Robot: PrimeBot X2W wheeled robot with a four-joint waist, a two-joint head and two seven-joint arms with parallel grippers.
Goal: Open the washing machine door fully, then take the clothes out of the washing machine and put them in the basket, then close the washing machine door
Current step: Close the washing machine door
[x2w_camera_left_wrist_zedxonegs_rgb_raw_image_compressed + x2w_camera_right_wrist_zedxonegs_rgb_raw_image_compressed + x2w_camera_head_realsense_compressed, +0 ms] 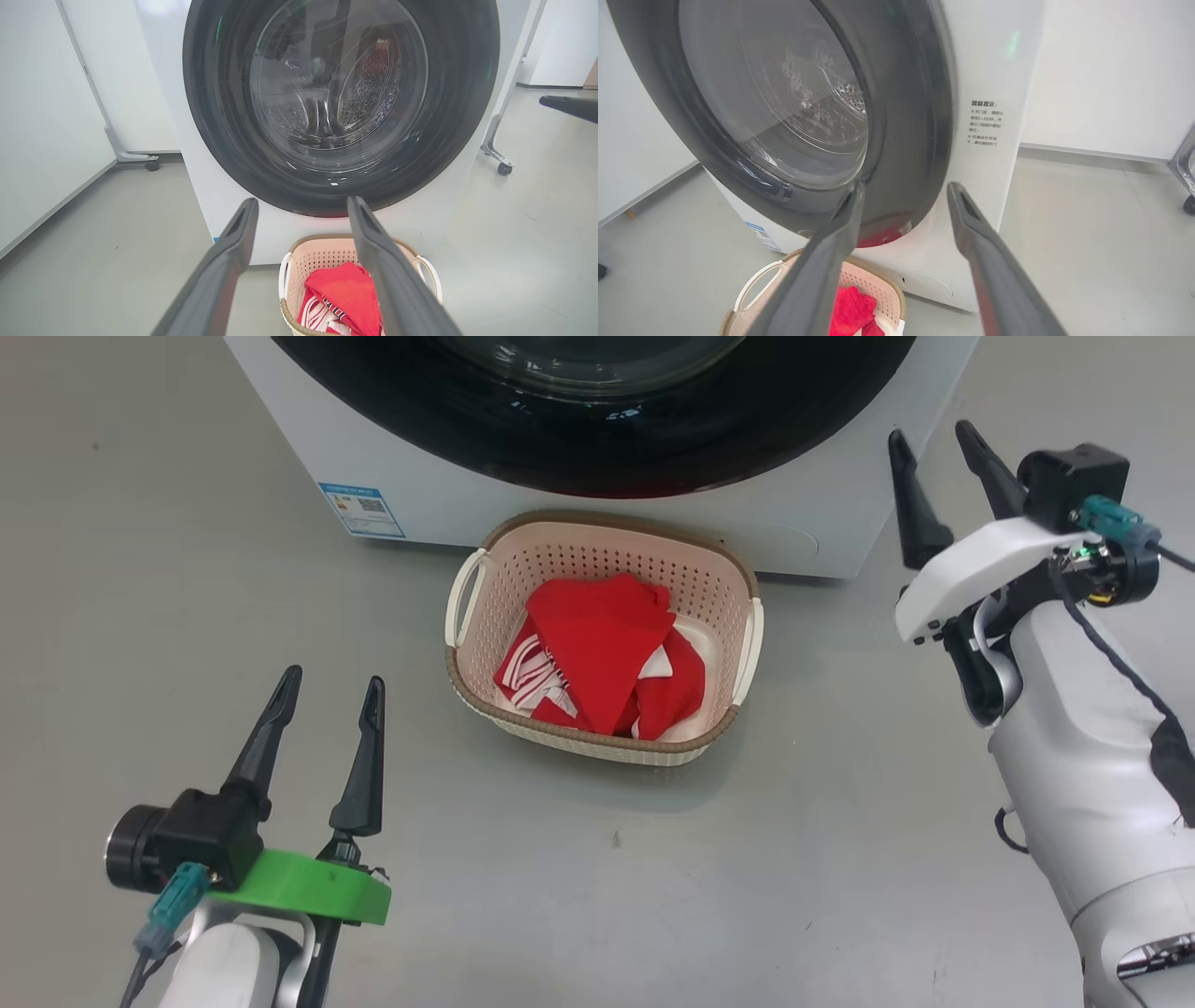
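1. The washing machine door (219, 121) lies flat against the front of the washing machine (822, 523). Its black rim sits flush wherever the wrist views show it, but I cannot tell whether the latch has caught. Through the glass, the steel drum (369, 88) shows no red.
2. The clothes (597, 644) lie heaped in the basket (597, 519). The basket stands on the floor (653, 859) just in front of the machine, below the door's lower rim and between the two arms.
3. The left tool (334, 677) is at the near left, well apart from the machine. Its fingers are spread wide with nothing between them. They point toward the far side, at the door, and the basket lies to its right and farther off.
4. The right tool (930, 429) is likewise spread and empty. It hangs at the far right, beside the machine's right front corner, and is much nearer the door than the left tool is.
5. The deciding relation is that the door lies to the left of the right tool and slightly farther, with its right-hand rim the closest part.
6. With the clothes out and the door against the machine, I judge that only the closing might want confirming.
   - Any last press would suit the right arm, swinging left and in toward the machine's face.
   - It should land on the black rim rather than on the bulging glass.
   - The basket below should be left alone.
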